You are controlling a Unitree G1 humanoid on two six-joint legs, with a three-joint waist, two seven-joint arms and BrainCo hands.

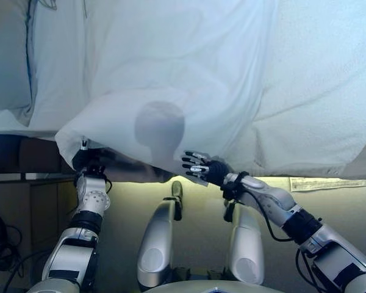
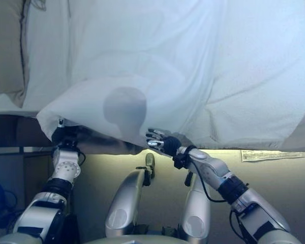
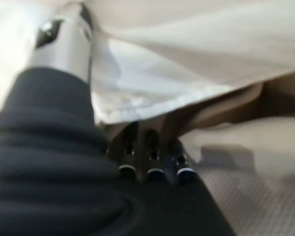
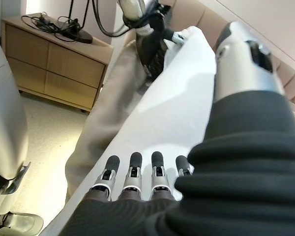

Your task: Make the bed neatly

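White duvet (image 1: 189, 79) drapes over the bed's near edge in the head views, pillow (image 1: 9, 58) far left. Left wrist view: left hand (image 3: 147, 160) is open at its hem. Right wrist view: right hand (image 4: 132, 179) is open by the hem, nightstand (image 4: 54, 64) beyond.

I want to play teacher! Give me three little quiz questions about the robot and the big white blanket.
1. True or false: the white blanket lies folded on the floor.
2. Which hand is at the blanket's corner at the bed's edge: A) left hand, B) right hand, C) neither?
3. What wooden thing stands by the bed in the right wrist view?

Key:
1. False. It is spread over the bed and its near edge is lifted.
2. A. The left hand's fingers are spread under the hem. The right hand is open by the edge, further along.
3. A nightstand with drawers and dark cables on top.
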